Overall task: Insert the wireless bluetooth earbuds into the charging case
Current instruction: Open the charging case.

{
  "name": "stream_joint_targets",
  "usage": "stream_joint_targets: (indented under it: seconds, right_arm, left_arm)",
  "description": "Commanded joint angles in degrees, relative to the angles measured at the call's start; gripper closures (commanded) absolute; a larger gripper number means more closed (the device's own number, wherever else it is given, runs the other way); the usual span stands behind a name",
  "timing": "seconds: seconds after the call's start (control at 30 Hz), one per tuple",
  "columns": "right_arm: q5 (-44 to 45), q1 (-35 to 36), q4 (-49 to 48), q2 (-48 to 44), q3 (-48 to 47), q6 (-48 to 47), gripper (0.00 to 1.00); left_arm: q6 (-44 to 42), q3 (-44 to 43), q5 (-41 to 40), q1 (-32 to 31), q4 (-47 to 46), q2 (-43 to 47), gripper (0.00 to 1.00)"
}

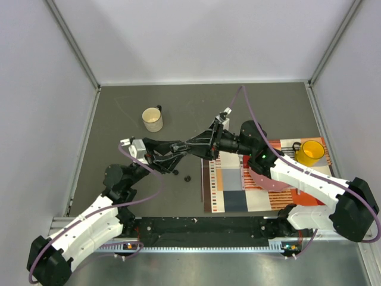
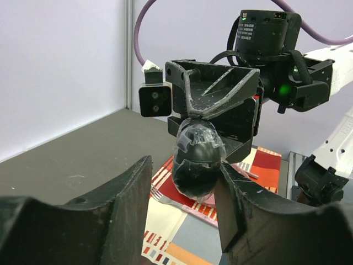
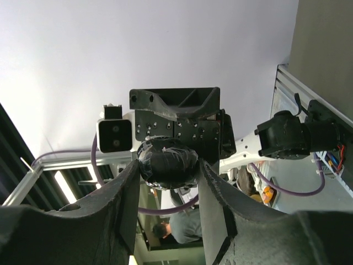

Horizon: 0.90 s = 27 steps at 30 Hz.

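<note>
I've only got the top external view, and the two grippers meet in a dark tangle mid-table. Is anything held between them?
Observer: Yes. The right wrist view shows a black oval charging case pinched by the right gripper.
Operator: Has the left one got it too?
Observer: Not fully. In the left wrist view the left gripper straddles the case, with a gap beside one finger.
Operator: Is the case open?
Observer: It looks closed, with wrinkled clear tape around it.

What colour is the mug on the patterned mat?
The mug is yellow; the top external view shows it best.
</note>
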<state>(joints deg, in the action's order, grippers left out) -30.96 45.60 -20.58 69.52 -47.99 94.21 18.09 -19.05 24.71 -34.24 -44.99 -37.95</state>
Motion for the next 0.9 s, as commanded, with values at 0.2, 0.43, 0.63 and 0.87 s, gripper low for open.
stream_joint_targets:
  seconds: [0.2,0.43,0.63,0.87]
  right_arm:
    - [-1.2,0.5,-3.2,0.1,-0.1,0.5,1.0]
    - [-1.1,0.5,-3.8,0.2,0.2,0.9,1.0]
    - [-1.3,0.5,-3.2,0.3,0.2,0.6,1.0]
    - [1.0,0.4,12.1,-1.9,-6.2,-9.8,0.81]
  left_arm:
    - [0.8,-1.3,-1.2,0.0,-4.4,-0.9,0.48]
    - [0.9,-1.5,-0.9,-0.1,-4.4,-1.0,0.49]
    - [1.1,-1.5,-0.7,-0.1,-4.7,-1.3,0.76]
    - [0.6,-0.5,-1.8,-0.2,-6.3,-0.4,0.99]
